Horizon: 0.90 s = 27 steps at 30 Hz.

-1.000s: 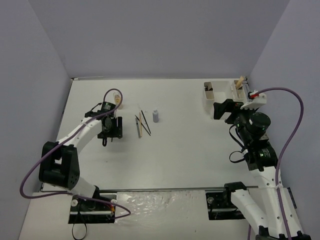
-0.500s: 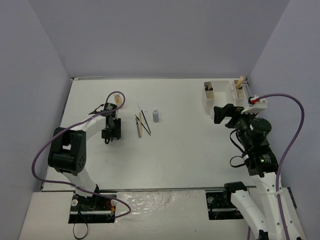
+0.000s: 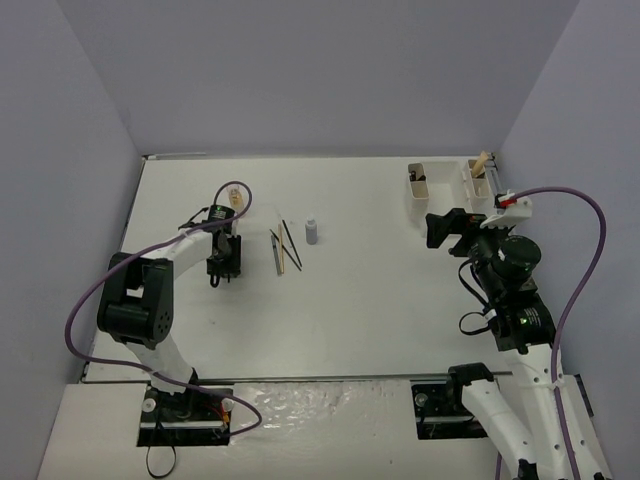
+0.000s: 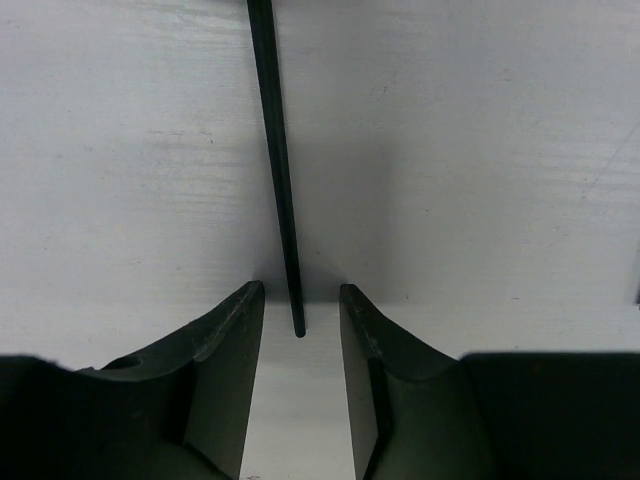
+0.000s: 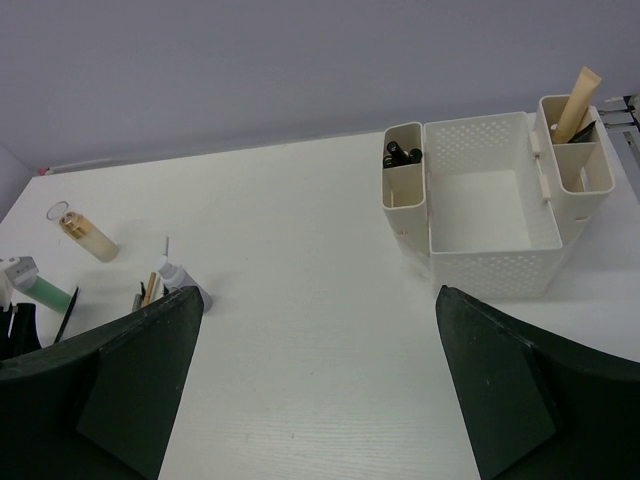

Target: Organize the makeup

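Left wrist view: straddling only the near tip of thin black pencil [image 4: 272, 150] lying flat toward 12 o'clock, left gripper [image 4: 300, 300] narrowed, not touching; may pinch short, flick it away.

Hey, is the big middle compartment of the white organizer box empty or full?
Empty. The middle compartment shows only bare floor; black tubes and a tan stick sit in the side compartments.

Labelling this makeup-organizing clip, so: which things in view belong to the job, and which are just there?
Job: black pencil, amber bottle, green bottle, grey-purple bottle, tan stick, and the white box they go in.
Just there: purple cable, table.
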### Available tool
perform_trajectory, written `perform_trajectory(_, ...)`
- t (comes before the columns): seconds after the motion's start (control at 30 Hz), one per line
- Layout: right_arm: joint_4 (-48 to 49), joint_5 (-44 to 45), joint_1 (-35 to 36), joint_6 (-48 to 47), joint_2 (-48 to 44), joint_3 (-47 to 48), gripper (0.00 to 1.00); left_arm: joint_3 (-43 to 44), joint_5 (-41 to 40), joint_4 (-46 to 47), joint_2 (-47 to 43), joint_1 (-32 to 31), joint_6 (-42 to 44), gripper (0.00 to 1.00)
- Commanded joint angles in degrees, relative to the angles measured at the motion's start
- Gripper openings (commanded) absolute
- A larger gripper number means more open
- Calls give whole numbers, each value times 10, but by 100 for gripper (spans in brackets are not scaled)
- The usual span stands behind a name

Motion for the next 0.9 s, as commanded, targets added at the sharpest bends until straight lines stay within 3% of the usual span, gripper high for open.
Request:
perform_trajectory(0.0, 41, 6, 4, -3, -2, 5, 100, -1, 16, 7, -9, -4, -11, 31)
perform_trajectory(0.3, 41, 8, 4, -2, -9, 2, 100, -2, 3, -3, -13, -48, -22, 25)
perform_trajectory(0.5, 40, 10, 5, -4, -11, 0, 100, -1, 2, 0, -8, -60, -36, 3)
perform_trajectory(0.57, 41, 9, 5, -3, -10, 0, 100, 0, -1, 0, -5, -67, -40, 0)
perform_trajectory(0.87, 36, -44, 9, -5, 3, 14, 100, -1, -26, -8, -39, -105, -69, 0)
